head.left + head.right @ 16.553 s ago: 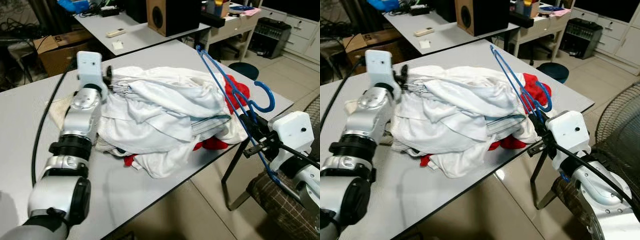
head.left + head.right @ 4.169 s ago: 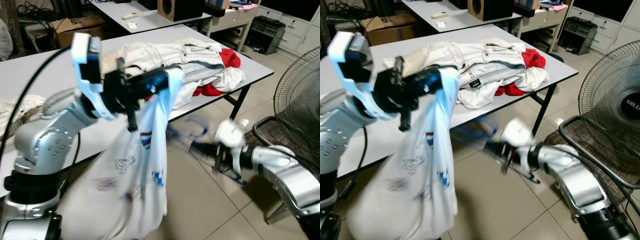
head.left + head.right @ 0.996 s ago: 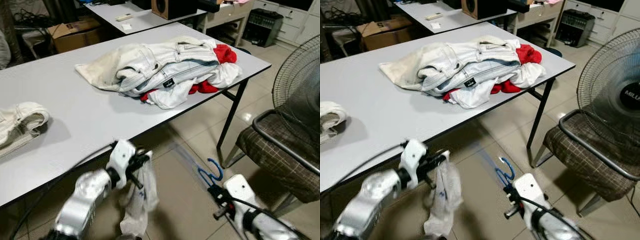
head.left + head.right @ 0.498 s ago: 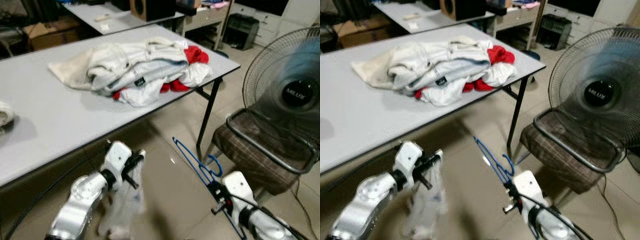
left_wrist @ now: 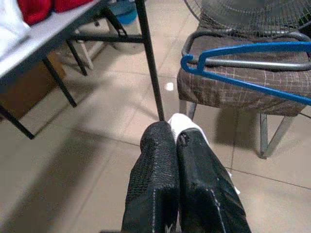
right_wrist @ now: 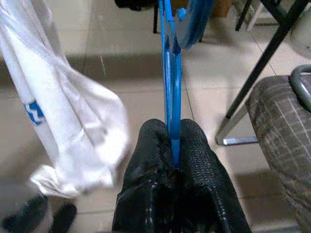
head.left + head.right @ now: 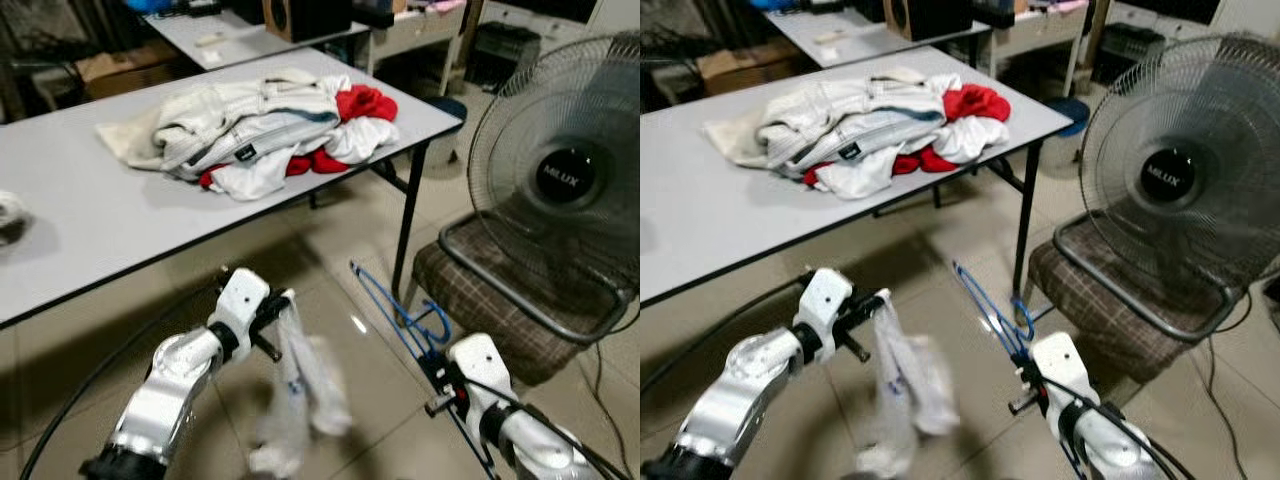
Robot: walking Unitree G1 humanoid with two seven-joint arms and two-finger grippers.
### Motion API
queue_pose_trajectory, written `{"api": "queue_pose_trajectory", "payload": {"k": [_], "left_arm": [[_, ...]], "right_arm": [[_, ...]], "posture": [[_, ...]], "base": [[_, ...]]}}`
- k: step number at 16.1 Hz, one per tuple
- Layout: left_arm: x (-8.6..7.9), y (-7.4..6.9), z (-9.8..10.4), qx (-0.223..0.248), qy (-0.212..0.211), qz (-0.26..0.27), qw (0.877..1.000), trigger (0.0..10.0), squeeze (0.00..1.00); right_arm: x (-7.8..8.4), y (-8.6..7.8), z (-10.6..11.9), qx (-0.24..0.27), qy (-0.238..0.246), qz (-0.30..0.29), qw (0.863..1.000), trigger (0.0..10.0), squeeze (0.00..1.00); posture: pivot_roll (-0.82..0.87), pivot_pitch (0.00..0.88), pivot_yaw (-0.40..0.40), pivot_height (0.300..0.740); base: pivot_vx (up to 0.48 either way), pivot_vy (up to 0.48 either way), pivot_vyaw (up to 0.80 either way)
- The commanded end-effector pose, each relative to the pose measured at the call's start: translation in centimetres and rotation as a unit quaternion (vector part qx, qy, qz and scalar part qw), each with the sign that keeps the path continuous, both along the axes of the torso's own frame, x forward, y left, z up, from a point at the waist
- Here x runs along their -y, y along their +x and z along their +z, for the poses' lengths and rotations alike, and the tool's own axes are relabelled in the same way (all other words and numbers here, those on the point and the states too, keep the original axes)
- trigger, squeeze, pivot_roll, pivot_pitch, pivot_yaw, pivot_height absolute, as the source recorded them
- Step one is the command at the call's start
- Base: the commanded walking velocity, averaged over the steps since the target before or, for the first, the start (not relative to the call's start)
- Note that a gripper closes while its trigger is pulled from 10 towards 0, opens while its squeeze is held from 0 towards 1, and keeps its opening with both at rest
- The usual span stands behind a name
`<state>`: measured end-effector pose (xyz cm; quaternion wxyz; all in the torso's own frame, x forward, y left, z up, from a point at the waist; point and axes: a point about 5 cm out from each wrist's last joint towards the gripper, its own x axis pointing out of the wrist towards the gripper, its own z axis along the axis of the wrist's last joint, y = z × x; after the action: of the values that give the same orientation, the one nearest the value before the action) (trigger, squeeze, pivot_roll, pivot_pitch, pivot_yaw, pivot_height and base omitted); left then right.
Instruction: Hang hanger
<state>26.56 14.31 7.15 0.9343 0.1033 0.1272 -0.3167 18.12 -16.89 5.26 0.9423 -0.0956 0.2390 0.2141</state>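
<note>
My right gripper [image 7: 437, 372] is shut on a blue plastic hanger [image 7: 395, 318], held low over the tiled floor beside a chair; its hook [image 7: 432, 322] curls near the chair. In the right wrist view the hanger [image 6: 170, 73] runs out from between the black fingers [image 6: 194, 145]. My left gripper [image 7: 277, 303] is shut on a white shirt [image 7: 300, 390] with blue print. The shirt hangs down toward the floor and looks blurred. The left wrist view has the fingers [image 5: 160, 165] pinched on white cloth [image 5: 182, 121], with the hanger [image 5: 248, 53] ahead.
A grey table [image 7: 90, 230] at my left carries a heap of white and red clothes [image 7: 270, 125]. At my right a standing fan [image 7: 565, 175] rests on a checked chair [image 7: 500, 300]. More desks and a speaker [image 7: 300, 15] stand behind. Open tiled floor lies between the arms.
The camera has swung a little, shifting the scene. The shirt in my left gripper has swung outward to the right. The right gripper keeps the hanger low by the chair.
</note>
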Motion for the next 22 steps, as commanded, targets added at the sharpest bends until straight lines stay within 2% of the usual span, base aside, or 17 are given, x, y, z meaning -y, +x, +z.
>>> {"api": "queue_pose_trajectory", "payload": {"k": [1,2,3,4,6,7,8,9,11,12,15,17,19,21,22], "left_arm": [[-0.4,0.8,0.9,0.02,0.0,0.001,1.0,10.0,0.0],[-0.4,1.1,1.2,0.023,0.001,-0.007,1.0,10.0,0.0],[-0.5,1.5,1.1,0.015,0.012,-0.026,0.999,0.0,0.0],[-0.5,1.7,1.2,0.015,0.018,-0.041,0.999,0.0,0.0],[-0.7,2.6,1.9,0.015,0.062,-0.1,0.993,0.0,0.0],[-1.1,3.4,2.3,0.017,0.094,-0.11,0.989,0.0,0.0],[-1.3,4.2,2.7,0.024,0.108,-0.109,0.988,0.0,0.0],[-1.6,5.8,3.6,0.04,0.133,-0.101,0.985,0.0,0.0],[-1.6,6.0,3.9,0.042,0.132,-0.104,0.985,0.0,0.0],[-1.2,6.4,4.5,0.051,0.13,-0.123,0.983,0.0,0.0],[-0.6,6.4,5.0,0.065,0.117,-0.16,0.978,0.0,0.0],[-1.0,6.3,4.8,0.074,0.141,-0.176,0.971,0.0,0.0],[-1.1,6.3,5.1,0.082,0.132,-0.184,0.97,0.0,0.0],[-1.2,6.2,6.0,0.091,0.106,-0.218,0.966,0.0,0.0],[-1.2,6.2,6.0,0.091,0.106,-0.218,0.966,0.0,0.0]], "right_arm": [[-0.6,0.3,0.8,0.022,0.012,0.023,0.999,10.0,0.0],[-0.6,0.3,1.0,0.023,0.012,0.036,0.999,10.0,0.0],[-0.5,0.2,1.0,0.021,0.005,0.052,0.998,10.0,0.0],[-0.5,0.2,0.9,0.018,-0.001,0.063,0.998,10.0,0.0],[-0.3,-0.2,0.6,0.002,-0.036,0.122,0.992,10.0,0.0],[-0.2,-0.5,0.6,-0.01,-0.048,0.159,0.986,10.0,0.0],[-0.2,-0.9,0.6,-0.02,-0.051,0.189,0.98,10.0,0.0],[0.0,-1.7,0.8,-0.046,-0.064,0.253,0.964,10.0,0.0],[0.0,-1.7,0.8,-0.048,-0.066,0.26,0.962,10.0,0.0],[-0.3,-1.2,1.1,-0.035,-0.064,0.256,0.964,10.0,0.0],[-1.5,-0.1,1.3,-0.014,-0.07,0.247,0.966,10.0,0.0],[-1.6,-0.3,1.6,-0.015,-0.078,0.256,0.963,10.0,0.0],[-1.1,-0.6,2.0,-0.015,-0.089,0.255,0.963,10.0,0.0],[0.9,-0.7,2.9,-0.007,-0.122,0.241,0.963,10.0,0.0],[0.9,-0.7,2.9,-0.007,-0.122,0.241,0.963,10.0,0.0]], "posture": [[-0.06,0.047,0.05,0.74],[-0.06,0.052,0.053,0.74],[-0.06,0.056,0.052,0.74],[-0.06,0.056,0.052,0.74],[-0.05,0.062,0.051,0.74],[-0.05,0.062,0.05,0.74],[-0.05,0.06,0.049,0.74],[-0.04,0.059,0.05,0.74],[-0.04,0.058,0.052,0.74],[-0.04,0.06,0.061,0.74],[-0.04,0.055,0.057,0.74],[-0.03,0.05,0.054,0.74],[-0.03,0.048,0.054,0.74],[-0.03,0.039,0.063,0.74],[-0.03,0.039,0.063,0.74]], "base": [[0.0,0.0,0.0],[0.0,0.0,0.0],[0.0,0.0,0.0],[0.0,0.0,0.0],[0.0,0.0,0.0],[0.0,0.0,0.0],[0.0,0.0,0.0],[0.0,0.0,0.0],[0.0,0.0,0.0],[0.0,0.0,0.0],[0.0,0.0,0.0],[0.0,0.0,0.0],[0.0,0.0,0.0],[0.0,0.0,0.0],[0.0,0.0,0.0]]}}
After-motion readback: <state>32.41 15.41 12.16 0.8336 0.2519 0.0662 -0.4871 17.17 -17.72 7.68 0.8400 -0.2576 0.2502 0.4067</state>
